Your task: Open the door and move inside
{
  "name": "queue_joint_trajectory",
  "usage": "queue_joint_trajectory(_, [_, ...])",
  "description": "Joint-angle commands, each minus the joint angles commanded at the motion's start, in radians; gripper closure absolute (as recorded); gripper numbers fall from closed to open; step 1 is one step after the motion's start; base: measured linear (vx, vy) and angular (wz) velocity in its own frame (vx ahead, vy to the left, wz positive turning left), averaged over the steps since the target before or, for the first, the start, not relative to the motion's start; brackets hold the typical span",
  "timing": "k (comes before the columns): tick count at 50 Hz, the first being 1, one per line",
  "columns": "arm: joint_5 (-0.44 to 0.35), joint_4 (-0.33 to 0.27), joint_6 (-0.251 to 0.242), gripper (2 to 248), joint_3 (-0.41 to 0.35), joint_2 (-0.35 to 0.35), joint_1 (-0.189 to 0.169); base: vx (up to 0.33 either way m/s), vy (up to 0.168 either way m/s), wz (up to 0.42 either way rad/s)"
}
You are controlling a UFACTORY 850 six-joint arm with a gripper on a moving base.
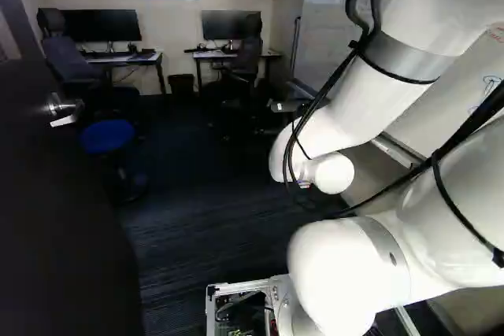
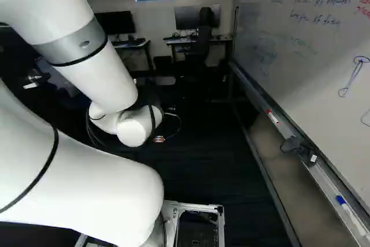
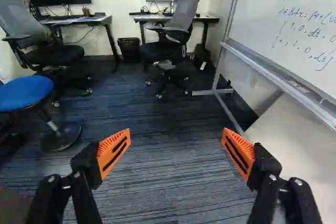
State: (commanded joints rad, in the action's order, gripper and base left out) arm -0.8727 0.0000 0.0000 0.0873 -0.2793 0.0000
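The tool (image 3: 177, 134) stands wide open, orange pads (image 3: 112, 153) well apart, gripping nothing.

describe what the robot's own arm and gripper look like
The arm is glossy white and rounded, with grey bands and black cables strapped along it. The gripper is black and two-fingered, with wedge-shaped, ribbed orange pads.

The dark striped carpet (image 3: 168, 171) bore a round blue stool (image 3: 23, 93), two wheeled chairs (image 3: 185, 14), two desks (image 3: 79, 21), a black bin (image 3: 128, 51) between the desks and a metal whiteboard stand (image 3: 212, 92).
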Motion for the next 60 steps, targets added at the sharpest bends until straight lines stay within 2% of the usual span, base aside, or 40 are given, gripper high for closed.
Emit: queue_joint_trajectory(60, [0.0,0.0,0.0,3,0.0,0.0,0.0,0.242,0.027,-0.018])
